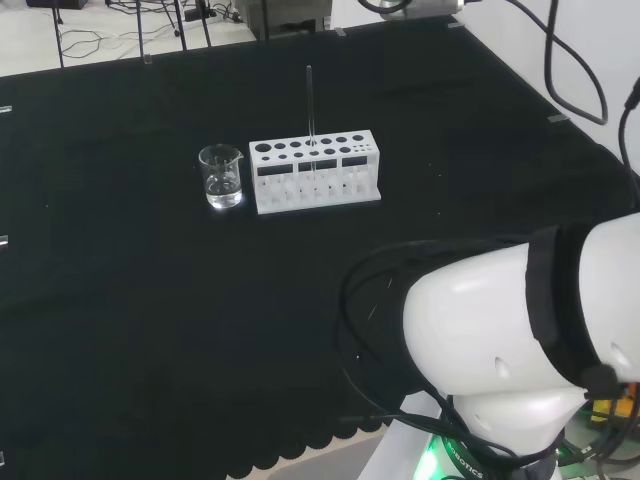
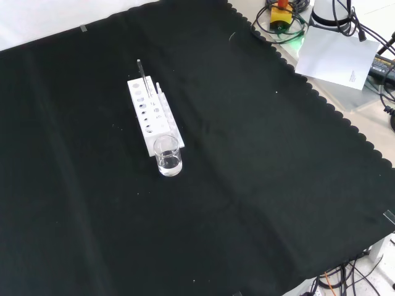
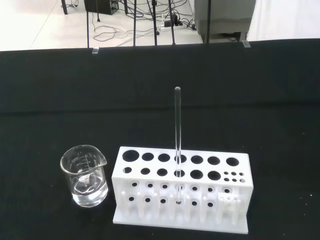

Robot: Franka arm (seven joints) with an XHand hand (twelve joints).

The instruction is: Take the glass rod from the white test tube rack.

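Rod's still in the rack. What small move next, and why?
Probably bring the hand in above the rack toward the rod's free upper part: it stands upright in a middle hole, untouched, with a beaker close beside the rack's end to avoid.

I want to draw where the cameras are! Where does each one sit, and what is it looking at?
Head view: behind and above the arm's base, looking over the white arm link at the rack.
Front view: off to the arm's side, looking down on the cloth; the arm's base shows at the top right.
Wrist view: at the wrist, facing the glass rod standing upright in the rack.
All three share the rack, rod and beaker.
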